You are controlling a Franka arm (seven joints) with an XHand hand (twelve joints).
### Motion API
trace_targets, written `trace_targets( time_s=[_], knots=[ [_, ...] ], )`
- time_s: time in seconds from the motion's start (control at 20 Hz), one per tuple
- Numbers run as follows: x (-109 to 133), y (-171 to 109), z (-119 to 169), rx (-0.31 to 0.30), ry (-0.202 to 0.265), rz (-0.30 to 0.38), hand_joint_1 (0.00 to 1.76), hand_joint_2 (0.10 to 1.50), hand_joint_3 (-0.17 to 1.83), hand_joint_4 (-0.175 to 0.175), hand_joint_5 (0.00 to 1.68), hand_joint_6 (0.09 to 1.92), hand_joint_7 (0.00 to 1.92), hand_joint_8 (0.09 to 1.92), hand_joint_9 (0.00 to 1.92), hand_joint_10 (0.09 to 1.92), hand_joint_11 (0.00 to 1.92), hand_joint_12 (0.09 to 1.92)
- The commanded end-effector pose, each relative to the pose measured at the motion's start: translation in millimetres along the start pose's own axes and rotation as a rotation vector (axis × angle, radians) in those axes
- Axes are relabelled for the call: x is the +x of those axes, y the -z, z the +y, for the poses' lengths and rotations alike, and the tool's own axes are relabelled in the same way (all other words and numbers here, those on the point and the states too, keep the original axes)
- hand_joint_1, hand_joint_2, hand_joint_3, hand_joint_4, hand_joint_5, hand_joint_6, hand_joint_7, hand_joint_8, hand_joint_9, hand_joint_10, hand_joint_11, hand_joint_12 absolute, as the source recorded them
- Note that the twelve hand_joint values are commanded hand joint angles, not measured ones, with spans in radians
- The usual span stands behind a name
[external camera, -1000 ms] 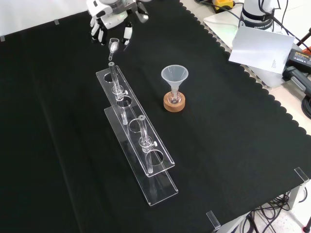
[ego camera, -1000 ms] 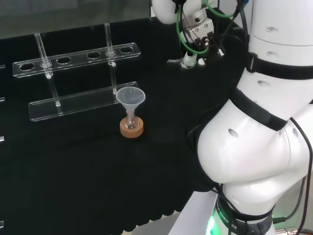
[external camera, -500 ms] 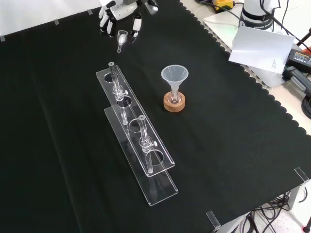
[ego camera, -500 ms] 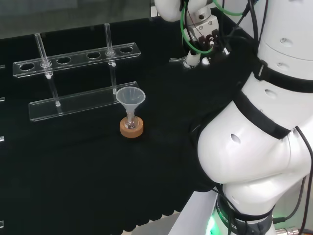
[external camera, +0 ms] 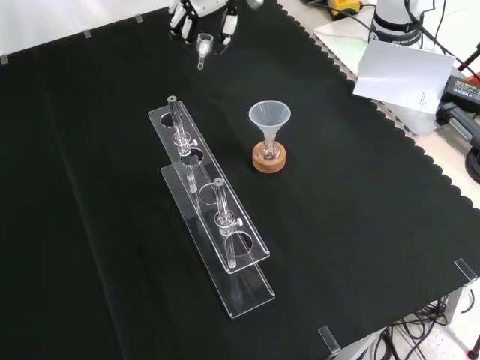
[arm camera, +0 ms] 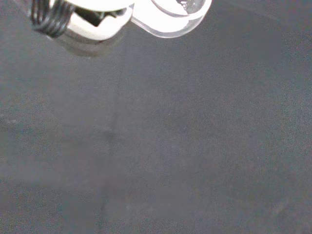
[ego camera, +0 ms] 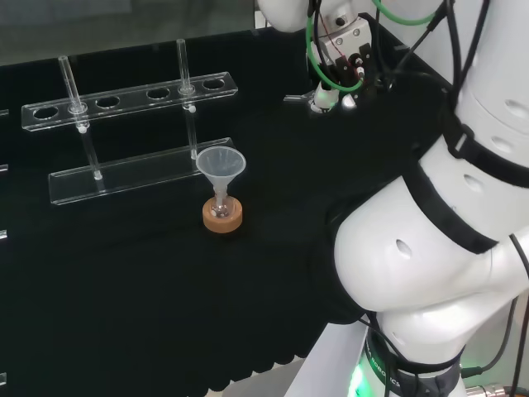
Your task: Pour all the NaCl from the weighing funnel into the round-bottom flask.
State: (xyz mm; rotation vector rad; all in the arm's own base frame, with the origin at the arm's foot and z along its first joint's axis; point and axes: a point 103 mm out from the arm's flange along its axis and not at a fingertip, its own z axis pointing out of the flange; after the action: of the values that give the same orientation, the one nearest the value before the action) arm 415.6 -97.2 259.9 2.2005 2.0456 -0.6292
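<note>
Front view: the weighing funnel is held pinched in the curled fingers of the robot hand, stem down. The round-bottom flask, funnel-topped on its cork stand, is seen nearer and rightward, well apart.

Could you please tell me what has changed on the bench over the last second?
The black and white hand, holding the small clear weighing funnel, has moved right and up in the front view. The clear plastic funnel on its cork ring and the clear rack stayed put.
</note>
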Motion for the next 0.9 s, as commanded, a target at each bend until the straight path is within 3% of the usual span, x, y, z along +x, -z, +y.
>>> trace_targets(
  time_s=[0.05,0.4,0.9],
  knots=[
    [30.6,8.0,-42.9,0.024,0.019,-0.035,1.12,0.71,0.54,0.175,1.28,0.62,0.65,0.64,0.98,0.34,0.80,1.06],
    [57.5,14.7,-66.2,0.025,0.037,-0.057,1.12,0.71,0.54,0.175,1.28,0.62,0.64,0.64,0.99,0.34,0.81,1.06],
    [93.2,23.9,-73.2,0.026,0.073,-0.097,1.12,0.71,0.54,0.175,1.28,0.62,0.64,0.65,0.99,0.34,0.82,1.05]
  ],
)
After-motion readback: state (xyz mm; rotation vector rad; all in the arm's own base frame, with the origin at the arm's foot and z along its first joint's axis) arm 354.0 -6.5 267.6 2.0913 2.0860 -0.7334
